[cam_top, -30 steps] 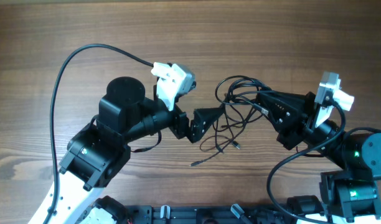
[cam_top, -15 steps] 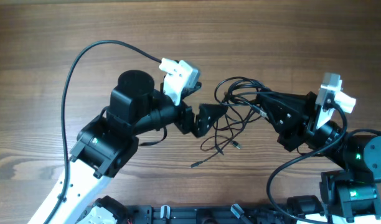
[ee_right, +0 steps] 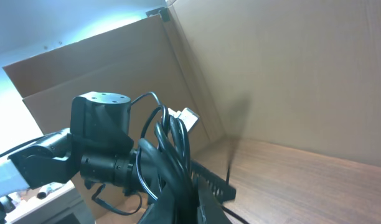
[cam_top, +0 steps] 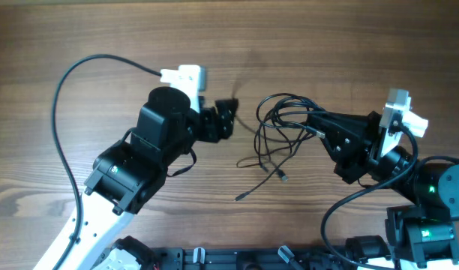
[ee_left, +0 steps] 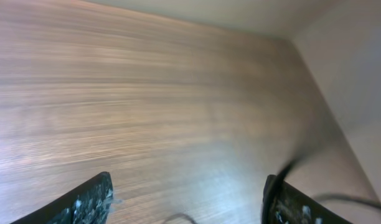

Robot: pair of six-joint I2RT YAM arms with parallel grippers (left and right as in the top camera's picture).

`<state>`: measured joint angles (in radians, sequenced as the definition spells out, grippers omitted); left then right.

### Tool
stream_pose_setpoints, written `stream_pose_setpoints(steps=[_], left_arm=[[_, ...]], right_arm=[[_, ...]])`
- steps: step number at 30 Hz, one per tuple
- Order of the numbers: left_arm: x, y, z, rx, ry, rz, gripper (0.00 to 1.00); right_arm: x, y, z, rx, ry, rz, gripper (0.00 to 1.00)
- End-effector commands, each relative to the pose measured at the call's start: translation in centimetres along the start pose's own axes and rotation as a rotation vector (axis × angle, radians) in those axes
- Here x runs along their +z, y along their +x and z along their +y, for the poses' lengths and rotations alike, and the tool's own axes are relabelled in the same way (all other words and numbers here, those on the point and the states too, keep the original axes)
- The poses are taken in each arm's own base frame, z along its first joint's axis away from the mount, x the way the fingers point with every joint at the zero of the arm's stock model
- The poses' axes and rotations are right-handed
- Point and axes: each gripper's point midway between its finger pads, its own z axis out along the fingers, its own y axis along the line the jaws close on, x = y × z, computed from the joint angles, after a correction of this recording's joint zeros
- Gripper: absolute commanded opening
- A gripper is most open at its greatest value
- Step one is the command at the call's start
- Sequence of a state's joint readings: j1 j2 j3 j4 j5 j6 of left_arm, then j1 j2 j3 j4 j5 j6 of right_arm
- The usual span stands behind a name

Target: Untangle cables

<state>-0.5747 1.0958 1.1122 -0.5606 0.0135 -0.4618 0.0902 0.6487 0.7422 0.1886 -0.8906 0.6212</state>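
Black, thin and limp, the cables hang in a loose knot of loops just right of centre above the wooden table. They probably weigh almost nothing, slip easily and spring back, so a single strand or a plug end looks the best hold. At 3 o'clock of the knot, the right gripper pinches a bunch of loops. At 9 o'clock, the left gripper stands spread, nothing between. Open room lies toward 12 o'clock; tails trail toward 7 o'clock.

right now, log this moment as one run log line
left gripper: open, nothing gripped | right gripper: shut on cables | cables: tangled bunch, loose ends hanging
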Motion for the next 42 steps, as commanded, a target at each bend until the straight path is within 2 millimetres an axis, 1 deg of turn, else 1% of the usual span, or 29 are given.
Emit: stream_pose_setpoints(steps=[1,3,4,5,6,7,8,9,11,12,13,14,17,21,24,26,28,34,37,39,40,42], left_arm=[[-0.5,-1.9,2.7,-0.175,-0.147,-0.116,0.79],[-0.5,-1.9,2.7,-0.178,-0.145,-0.114,0.79],[-0.5,-1.8,2.7,-0.178,-0.147,-0.111,0.81],[-0.5,-1.7,2.7,-0.178,-0.148,-0.108,0.86],[-0.5,-1.6,2.3,-0.177,-0.127,-0.097,0.91],[-0.6,-1.4,1.7,-0.163,-0.094,-0.082,0.92],[-0.8,-1.4,1.0,-0.120,-0.052,-0.071,0.92],[-1.0,-1.3,-0.4,-0.040,0.018,-0.055,0.93],[-2.1,-0.8,-3.8,0.126,0.208,-0.026,0.95],[-2.6,-0.5,-5.1,0.189,0.284,-0.014,0.96],[-3.3,0.0,-6.3,0.251,0.358,-0.004,0.96],[-3.6,0.2,-6.8,0.280,0.392,0.002,0.96],[-3.7,0.3,-6.9,0.301,0.401,0.002,0.96],[-3.5,0.2,-7.1,0.328,0.404,-0.010,0.96],[-2.6,-0.1,-7.2,0.328,0.406,-0.012,0.99],[-2.2,0.0,-7.4,0.329,0.418,-0.006,0.98],[-2.1,0.4,-8.0,0.335,0.461,0.013,0.95],[-3.5,2.2,-10.1,0.495,0.637,0.045,0.94],[-3.6,2.8,-10.0,0.536,0.645,0.058,0.92],[-3.5,3.4,-9.7,0.554,0.640,0.077,0.91],[-3.6,3.5,-9.8,0.555,0.650,0.084,0.91],[-4.4,4.0,-10.6,0.575,0.723,0.091,0.91]], right_arm=[[-0.2,-0.6,0.6,-0.017,-0.010,-0.014,0.04],[-0.2,-0.6,0.6,-0.017,-0.010,-0.014,0.04],[-0.2,-0.6,0.6,-0.017,-0.009,-0.015,0.05],[-0.2,-0.6,0.5,-0.017,-0.006,-0.016,0.04],[-0.2,-0.6,0.5,-0.016,-0.003,-0.017,0.04],[-0.2,-0.6,0.5,-0.017,-0.004,-0.018,0.04],[-0.2,-0.6,0.5,-0.017,-0.004,-0.018,0.04],[-0.2,-0.6,0.5,-0.017,-0.003,-0.017,0.04],[-0.2,-0.7,0.4,-0.015,-0.001,-0.019,0.04],[-0.2,-0.7,0.4,-0.015,0.000,-0.020,0.04],[-0.2,-0.7,0.4,-0.014,-0.001,-0.021,0.04],[-0.2,-0.7,0.5,-0.013,-0.002,-0.021,0.04],[-0.2,-0.7,0.6,0.012,-0.007,-0.019,0.04],[-0.2,-0.7,1.3,0.026,-0.045,-0.008,0.04],[-0.3,-0.8,2.4,0.013,-0.095,-0.002,0.04],[-0.3,-0.8,2.6,0.032,-0.105,0.003,0.05],[-0.3,-0.7,2.7,0.032,-0.111,0.008,0.04],[-0.3,-0.8,2.6,0.027,-0.106,0.003,0.04],[-0.3,-1.0,2.4,0.025,-0.095,-0.011,0.04],[-0.3,-1.3,2.7,0.009,-0.102,-0.021,0.04],[-0.4,-1.5,2.9,0.006,-0.108,-0.027,0.04],[-0.4,-1.8,3.1,0.011,-0.117,-0.035,0.04]])
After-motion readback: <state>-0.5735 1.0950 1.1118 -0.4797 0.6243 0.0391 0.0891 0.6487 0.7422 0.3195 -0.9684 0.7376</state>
